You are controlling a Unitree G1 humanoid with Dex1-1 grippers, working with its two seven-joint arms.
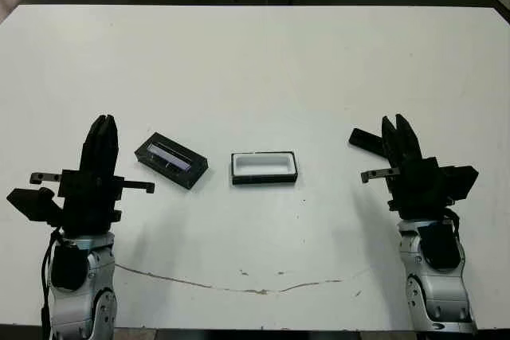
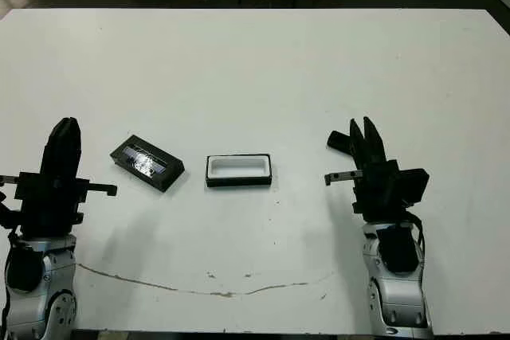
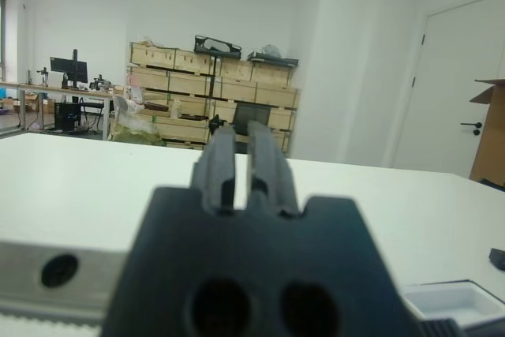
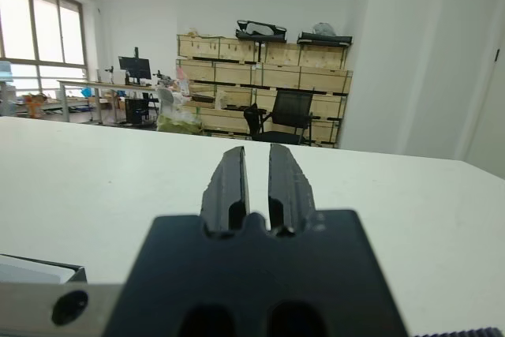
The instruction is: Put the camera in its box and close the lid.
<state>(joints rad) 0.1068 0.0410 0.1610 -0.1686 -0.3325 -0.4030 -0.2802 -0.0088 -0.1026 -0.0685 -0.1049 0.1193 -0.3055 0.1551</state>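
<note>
My camera (image 1: 364,139) lies by the right end effector (image 1: 401,138); both end effectors look nearly closed, empty. It's probably light, stiff, slippery: I'd pinch its long sides.

bright, even overhead light washes the white table (image 1: 263,61); soft faint shadows fall beside each arm. glare glints off the lid (image 2: 147,163). in the wrist views the near gripper bodies blur, while the far room stays sharp.
</note>
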